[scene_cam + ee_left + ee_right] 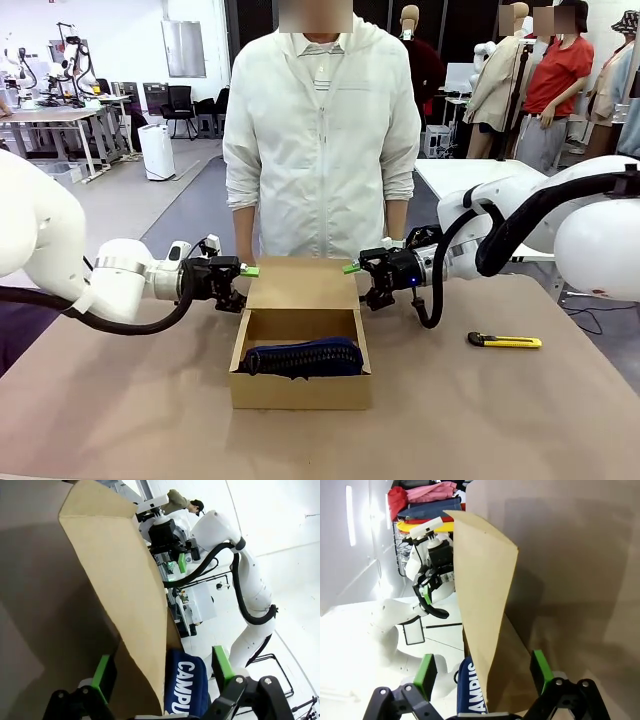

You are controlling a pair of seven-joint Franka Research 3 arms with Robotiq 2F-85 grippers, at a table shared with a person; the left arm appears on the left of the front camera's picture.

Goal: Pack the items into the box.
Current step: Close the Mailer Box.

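At the centre of the brown tabletop (480, 420), the small plain brown cardboard box (300, 392) stood open, its hinged flap lid (300, 285) upright along the far side. Inside lay the navy blue soft zippered pouch (300, 357), reaching from the left wall to the right wall. White capitals on the pouch read "CAMPU" in the left wrist view, the rest cut off, and "AMPUS" in the right wrist view.

The left gripper (248, 271) was at the flap's left edge and the right gripper (352, 267) at its right edge. Each had its green pads (102, 672) wide apart with the cardboard edge between them; whether a pad touched it could not be told. The pouch lay nearer and lower than both jaws, apart from them.

A slim yellow-and-black utility knife (505, 342) lay right of the box, well apart. A person in a white jacket (320, 140) stood at the far side.
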